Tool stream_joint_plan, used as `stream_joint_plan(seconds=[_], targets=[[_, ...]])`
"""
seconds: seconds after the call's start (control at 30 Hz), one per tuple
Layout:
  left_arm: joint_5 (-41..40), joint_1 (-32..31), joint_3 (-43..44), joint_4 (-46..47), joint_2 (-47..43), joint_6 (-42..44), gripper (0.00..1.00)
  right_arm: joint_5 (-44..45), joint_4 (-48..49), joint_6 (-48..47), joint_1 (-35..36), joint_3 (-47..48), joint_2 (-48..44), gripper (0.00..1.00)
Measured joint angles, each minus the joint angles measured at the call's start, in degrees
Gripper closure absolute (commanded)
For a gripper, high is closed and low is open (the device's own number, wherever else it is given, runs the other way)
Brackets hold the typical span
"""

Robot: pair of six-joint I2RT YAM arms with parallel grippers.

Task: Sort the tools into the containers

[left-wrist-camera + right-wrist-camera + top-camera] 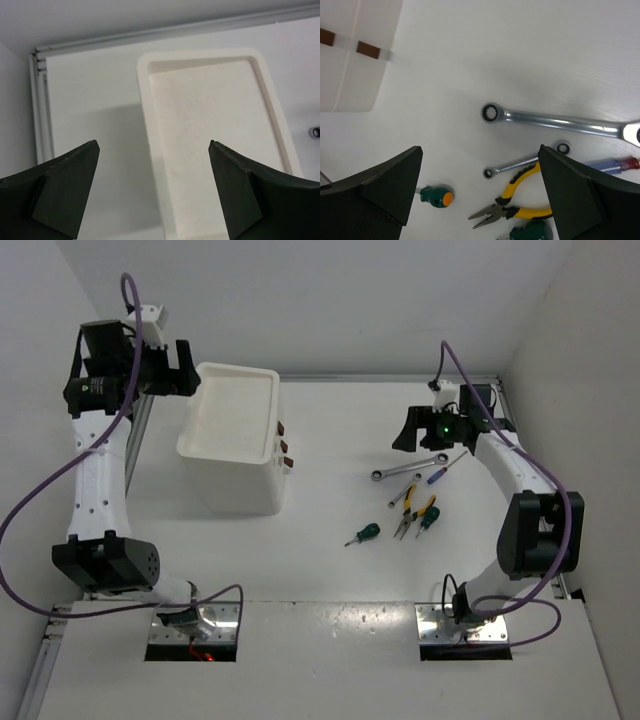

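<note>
The white box unit (pixel 232 440) stands at the left, its shallow top tray (pixel 215 145) bare and its red-brown drawer handles (pixel 285 450) facing right. My left gripper (pixel 185 368) is open and empty, raised just left of the tray. The tools lie at the right: a long silver wrench (pixel 405 466), a small wrench (pixel 401 492), yellow-handled pliers (pixel 411 512), two green screwdrivers (pixel 363 534) (pixel 428 518) and a blue-handled screwdriver (pixel 445 468). My right gripper (pixel 407 432) is open and empty above the long wrench (pixel 555 121); the pliers (pixel 520 200) show below.
White walls close in the table at the back and both sides. A rail runs along the back edge (pixel 150 35). Purple cables hang from both arms. The drawer handles also show in the right wrist view (pixel 367 48).
</note>
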Motion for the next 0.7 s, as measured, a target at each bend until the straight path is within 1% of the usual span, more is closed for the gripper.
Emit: stream_joint_plan(seconds=[0.2, 0.4, 0.53, 0.7], targets=[[-5.79, -5.29, -2.99, -1.99, 0.00, -0.81, 0.03, -1.33, -0.11, 1.46, 3.43, 1.92, 0.59, 0.00], [-10.88, -8.13, -4.87, -1.99, -0.11, -1.01, 0.04, -1.75, -0.35, 2.29, 6.25, 1.97, 2.19, 0.00], [-13.99, -9.07, -6.99, -2.05, -0.11, -1.57, 0.08, -2.29, -0.33, 2.71, 7.37, 1.97, 2.29, 0.02], [-16.65, -9.20, -10.67, -1.84, -0.09, -2.45, 0.18, -4.90, 0.59, 4.74, 8.22, 1.99, 2.99, 0.05]])
